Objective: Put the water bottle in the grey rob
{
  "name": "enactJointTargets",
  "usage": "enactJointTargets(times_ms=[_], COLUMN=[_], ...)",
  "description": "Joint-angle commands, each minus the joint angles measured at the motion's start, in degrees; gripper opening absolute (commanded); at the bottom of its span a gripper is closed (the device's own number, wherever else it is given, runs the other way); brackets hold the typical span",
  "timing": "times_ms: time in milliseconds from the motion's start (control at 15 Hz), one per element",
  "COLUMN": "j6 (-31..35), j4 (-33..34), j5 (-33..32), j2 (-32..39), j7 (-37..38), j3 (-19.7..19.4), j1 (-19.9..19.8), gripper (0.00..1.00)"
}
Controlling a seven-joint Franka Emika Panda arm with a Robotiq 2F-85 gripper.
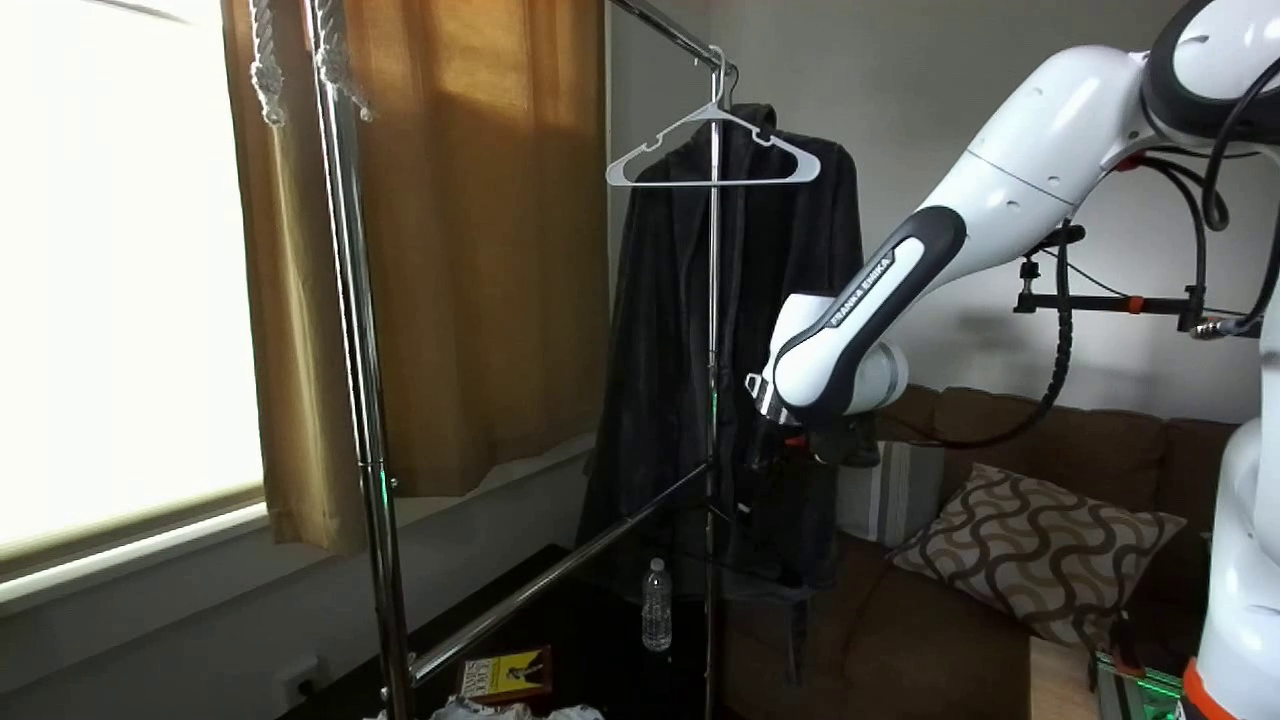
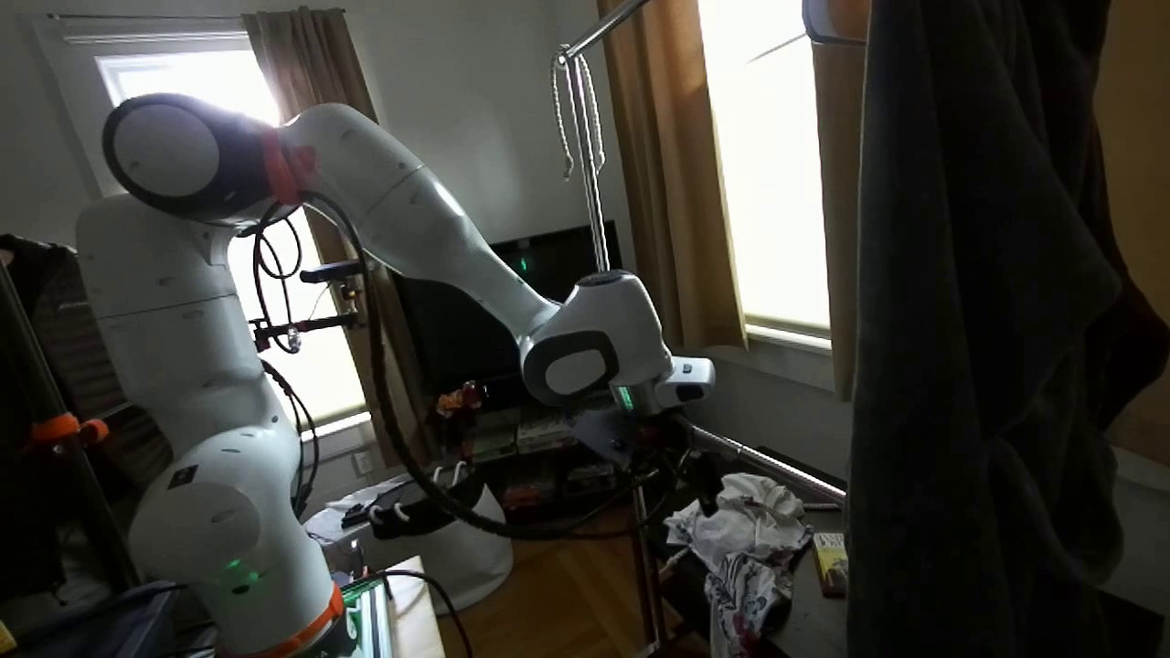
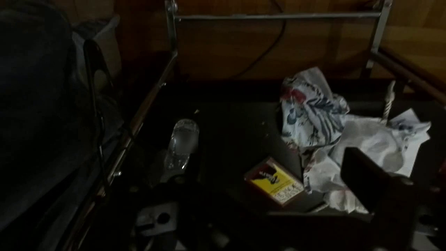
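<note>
Water bottle (image 1: 657,610): upright on the black tabletop (image 3: 226,111), cap up, well apart from the gripper (image 3: 290,157). Gripper angles down, jaws spread wide apart. In the wrist view the right finger (image 3: 364,177) reads clearly; the left finger mostly sinks into the dark.

In an exterior view the bottle sits just left of the far upright of the chrome garment rack (image 1: 355,300), lined up with the lower edge of the dark grey bathrobe (image 1: 660,330). Can't tell if bottle and robe touch. Wrist view has the bottle on the left, just right of the rack's lower rail, label area a blurred patch.

Robe hangs at the far end of the rack; white plastic hanger (image 1: 690,184) on the top rail in front of it. Franka arm (image 1: 1020,200) comes in from the right there, gripper dark against the robe. In an exterior view a gap shows between gripper and robe, and a crumpled floral wrap (image 2: 745,525), cloth or paper, can't tell, lies on the tabletop. Wrist view: wrap on the right, just beside a yellow-and-red book or box (image 3: 275,181).

Tan curtain (image 1: 480,280) and bright window (image 1: 120,270) on the left; brown sofa (image 1: 1080,430) far right, 2 pillows on it: swirl-patterned pillow (image 1: 1040,545) and striped pillow (image 1: 890,490).
</note>
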Motion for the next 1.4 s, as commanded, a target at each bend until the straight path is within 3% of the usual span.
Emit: enactJointTargets(times_ms=[0, 267, 400, 533, 933, 1000, 1067, 1333], j6=[16.0, 22.3, 26.0, 29.1, 30.6, 26.6, 29.0, 28.3], j4=[-3.2, 3.2, 6.2, 8.4, 18.3, 19.9, 15.0, 19.6], j5=[14.5, 33.1, 34.3, 31.4, 27.1, 25.6, 27.3, 26.1], j2=[6.5, 17.8, 24.6, 31.7, 51.1, 52.1, 47.2, 52.5], j7=[-3.3, -13.3, -16.0, -16.3, -18.3, -19.4, -18.1, -19.0], j3=[4.8, 22.5, 27.7, 28.6, 18.1, 18.6, 19.5, 19.1], j1=[-1.8, -12.7, -17.0, -19.0, -13.1, -14.4, -14.9, -14.8], gripper=[1.0, 1.0, 1.0, 1.0, 1.0, 1.0, 1.0, 1.0])
